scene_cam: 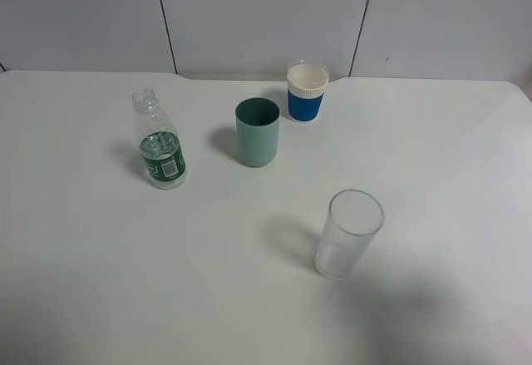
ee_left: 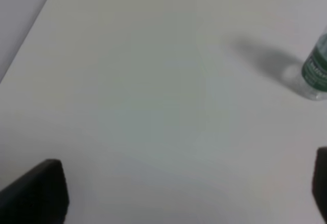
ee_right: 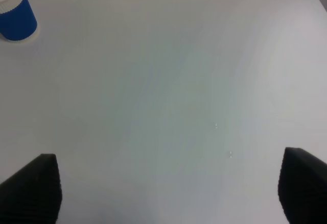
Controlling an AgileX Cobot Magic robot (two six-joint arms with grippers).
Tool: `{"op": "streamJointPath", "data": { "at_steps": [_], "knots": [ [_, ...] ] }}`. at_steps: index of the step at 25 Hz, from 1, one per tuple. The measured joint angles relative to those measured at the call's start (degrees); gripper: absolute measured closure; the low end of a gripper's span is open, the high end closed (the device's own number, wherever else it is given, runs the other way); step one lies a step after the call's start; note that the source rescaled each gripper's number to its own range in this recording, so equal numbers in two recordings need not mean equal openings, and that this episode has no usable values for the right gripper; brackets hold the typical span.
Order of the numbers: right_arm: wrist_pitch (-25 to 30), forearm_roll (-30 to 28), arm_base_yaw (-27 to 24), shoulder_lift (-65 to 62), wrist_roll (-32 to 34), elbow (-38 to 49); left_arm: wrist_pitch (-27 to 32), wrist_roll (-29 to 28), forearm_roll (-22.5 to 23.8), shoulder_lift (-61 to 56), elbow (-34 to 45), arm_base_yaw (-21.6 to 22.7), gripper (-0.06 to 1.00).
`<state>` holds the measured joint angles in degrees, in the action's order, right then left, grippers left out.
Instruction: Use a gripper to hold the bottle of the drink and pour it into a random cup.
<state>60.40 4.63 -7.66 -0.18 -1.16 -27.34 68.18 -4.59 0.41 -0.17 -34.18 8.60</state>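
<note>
- A small clear plastic bottle with a dark green label (scene_cam: 160, 150) is standing upright and uncapped on the left part of the flat white bench (scene_cam: 100, 282), with clear liquid sitting in its lower body.
- A plain matte teal-green cylindrical cup (scene_cam: 257, 133) is standing upright near the middle of the bench, to the right of the bottle and well apart from it.
- A white cup with a blue band (scene_cam: 307, 93) is standing just behind and to the right of the teal cup, near the grey panelled wall (scene_cam: 258, 16), not touching it.
- A clear straight-sided glass tumbler (scene_cam: 348, 234) is standing upright in front of both cups, toward the right, apart from everything else.
- The left pincer (ee_left: 186, 191) is hovering over bare bench with its two dark tips showing only at the picture's corners; its jaws are standing spread wide and are pinching nothing.
- In the left wrist view the bottle's labelled base is showing at the edge, well away from the tips, casting a soft shadow on the bench.
- The right pincer (ee_right: 168, 188) is also hanging over bare bench, its dark tips far apart at the picture's corners, spread and holding nothing.
- In the right wrist view the white-and-blue cup is showing at a far corner, well clear of the tips.
- Neither arm is appearing in the high view.
</note>
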Motion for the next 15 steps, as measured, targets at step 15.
{"op": "streamJointPath", "data": {
  "at_steps": [15],
  "knots": [
    [0.00,0.00,0.00,0.00,0.00,0.00,-6.95,-0.05,0.68,-0.13,5.18,0.00,0.03]
  ]
}}
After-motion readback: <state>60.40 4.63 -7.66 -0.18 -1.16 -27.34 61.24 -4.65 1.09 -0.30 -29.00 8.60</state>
